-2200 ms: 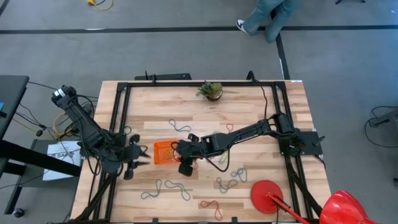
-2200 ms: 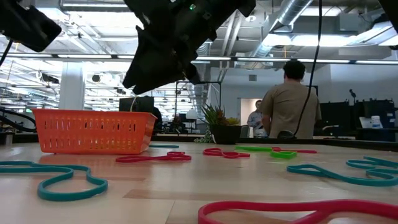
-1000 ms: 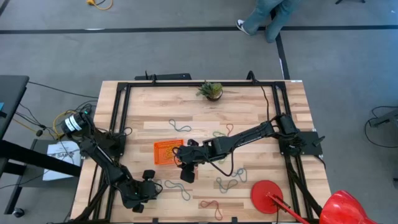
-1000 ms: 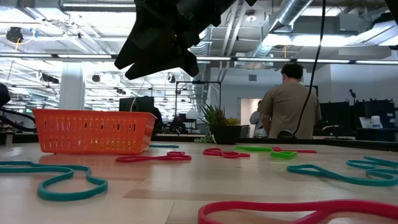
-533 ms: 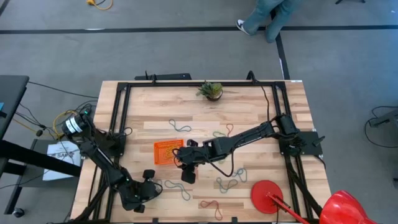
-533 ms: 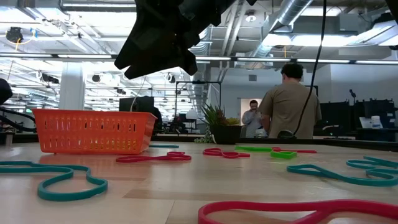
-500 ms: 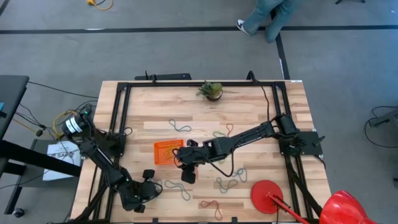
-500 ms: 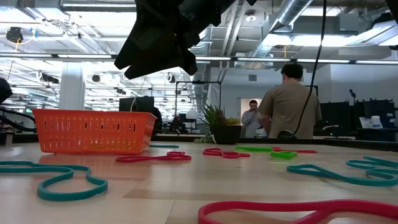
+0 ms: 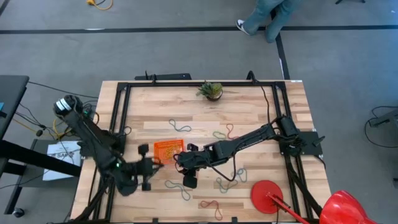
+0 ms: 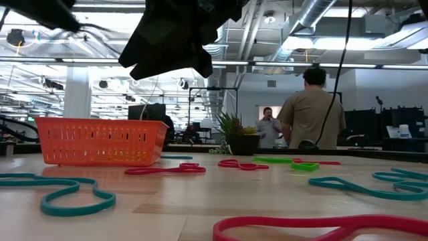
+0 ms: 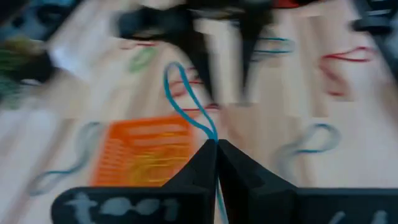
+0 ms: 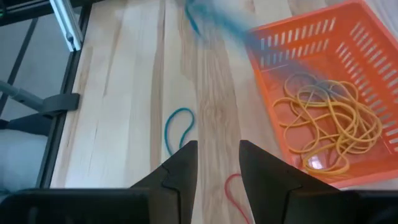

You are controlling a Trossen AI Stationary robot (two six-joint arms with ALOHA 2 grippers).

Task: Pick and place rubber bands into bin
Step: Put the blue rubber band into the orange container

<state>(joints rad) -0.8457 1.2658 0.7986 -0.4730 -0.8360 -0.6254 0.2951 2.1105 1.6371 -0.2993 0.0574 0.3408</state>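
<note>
The orange bin (image 9: 168, 150) stands left of the table's middle with yellow rubber bands (image 12: 329, 121) in it. My left gripper (image 11: 214, 144) hangs just near and left of the bin (image 11: 146, 158), shut on a blue rubber band (image 11: 180, 93). My right gripper (image 12: 217, 155) hovers open over bare wood by the bin's (image 12: 323, 87) right side, holding nothing. Several loose rubber bands lie flat on the table: a blue one (image 9: 177, 188), a red one (image 9: 211, 205), blue ones (image 9: 230, 180). My left gripper pinches the blue rubber band between its two fingertips at a point along the loop (image 11: 210, 135). One loop of the band stands out past the fingertips in the air; the other part (image 11: 219, 199) runs back between the fingers. The band is lifted clear of the table.
A potted plant (image 9: 211, 91) stands at the far edge and a flat red disc (image 9: 267, 195) at the near right. Black frame rails (image 9: 118, 112) run along the table's sides. More bands (image 10: 67, 191) lie near the front. A person (image 10: 311, 110) stands beyond the table.
My left gripper has risen from the table's near left and swung toward the bin, tipping up from a steep downward point. It has taken a blue rubber band along, lifted clear of the wood. My right gripper has moved a short way.
</note>
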